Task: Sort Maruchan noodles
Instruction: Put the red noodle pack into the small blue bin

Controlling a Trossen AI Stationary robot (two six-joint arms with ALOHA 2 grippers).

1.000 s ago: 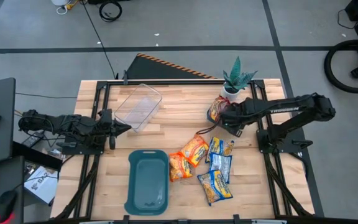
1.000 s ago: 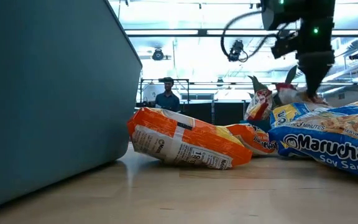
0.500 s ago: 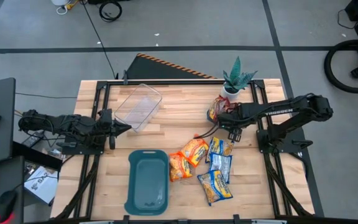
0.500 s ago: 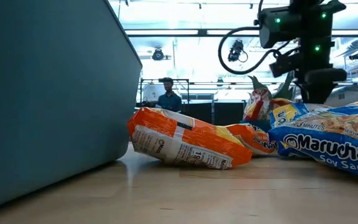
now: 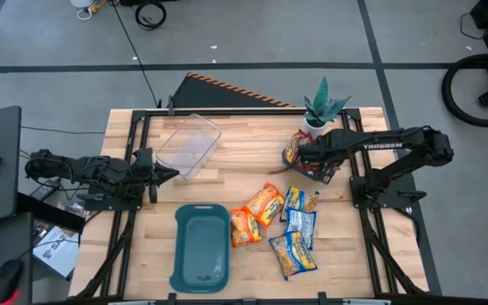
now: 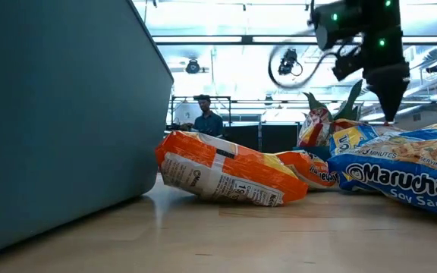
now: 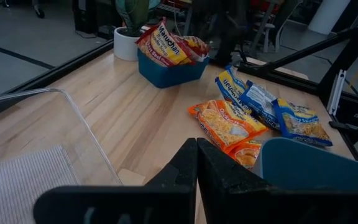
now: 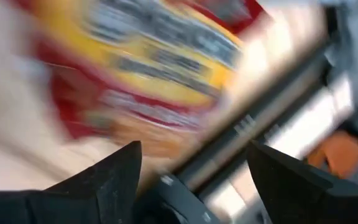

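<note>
While its fingers spread wide and empty, the right tool (image 5: 299,153) hovers over red packets (image 5: 293,149).

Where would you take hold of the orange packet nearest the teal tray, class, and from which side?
Judging from the high view, grip the orange packet across its short width, coming straight down from above. It lies flat on the table, with the teal tray close on one side and another orange packet overlapping its far end, so its long edges are freest.

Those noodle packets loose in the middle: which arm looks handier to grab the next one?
Probably the right. Its gripper hangs open by the red packets, near the loose packets. The left gripper sits shut across the table beside the clear tub.
</note>
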